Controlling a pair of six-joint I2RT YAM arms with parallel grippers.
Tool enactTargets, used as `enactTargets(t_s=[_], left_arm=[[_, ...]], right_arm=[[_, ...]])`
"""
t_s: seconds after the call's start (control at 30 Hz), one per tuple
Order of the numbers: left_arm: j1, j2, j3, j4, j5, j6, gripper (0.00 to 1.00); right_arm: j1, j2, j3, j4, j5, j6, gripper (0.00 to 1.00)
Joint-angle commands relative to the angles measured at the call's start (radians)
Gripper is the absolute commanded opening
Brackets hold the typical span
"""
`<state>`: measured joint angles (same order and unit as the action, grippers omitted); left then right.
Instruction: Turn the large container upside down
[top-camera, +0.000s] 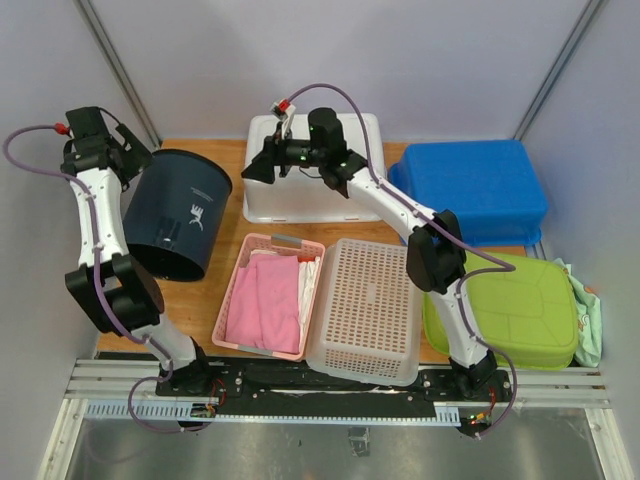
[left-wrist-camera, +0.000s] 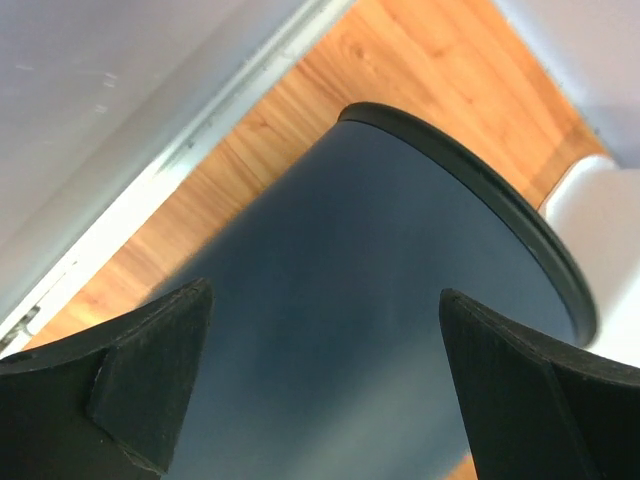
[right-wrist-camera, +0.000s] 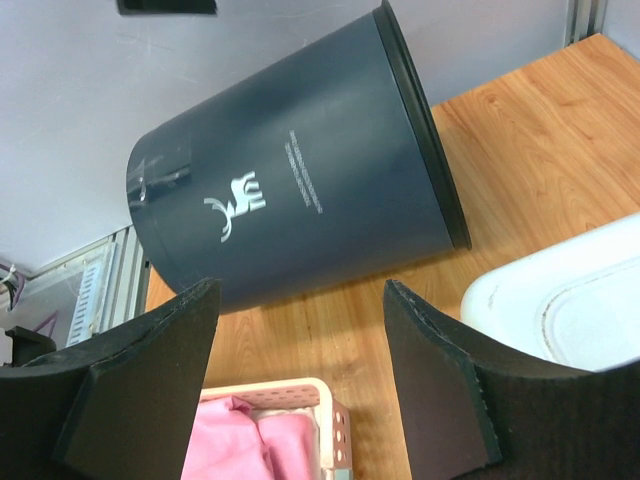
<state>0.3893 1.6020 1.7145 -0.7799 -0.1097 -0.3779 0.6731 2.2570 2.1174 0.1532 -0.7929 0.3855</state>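
Note:
The large container is a dark blue bucket (top-camera: 185, 215) with a white deer logo. It lies tilted on its side at the left of the wooden table, base toward the far side, open mouth toward the near side. My left gripper (top-camera: 135, 160) is open beside the bucket's far left edge; in the left wrist view (left-wrist-camera: 325, 290) its fingers straddle the bucket wall (left-wrist-camera: 380, 300) without touching it. My right gripper (top-camera: 250, 168) is open and empty, right of the bucket over the table. The right wrist view (right-wrist-camera: 300, 290) shows the bucket (right-wrist-camera: 290, 190) ahead of its fingers.
A white tub (top-camera: 300, 195) stands upside down at the back middle, a blue bin (top-camera: 480, 185) at the back right. A pink basket (top-camera: 265, 300) of pink cloth and an upturned white perforated basket (top-camera: 365, 310) sit in front. A green bin (top-camera: 510, 310) is at the right.

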Motion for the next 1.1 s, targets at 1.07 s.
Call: enactTargets(t_s=[1.07], left_arm=[[-0.032,0.102,-0.108,0.033,0.324,0.122,0.99]], right_arm=[[0.007,0.478,0.471,0.284,0.056,0.157,0.80]])
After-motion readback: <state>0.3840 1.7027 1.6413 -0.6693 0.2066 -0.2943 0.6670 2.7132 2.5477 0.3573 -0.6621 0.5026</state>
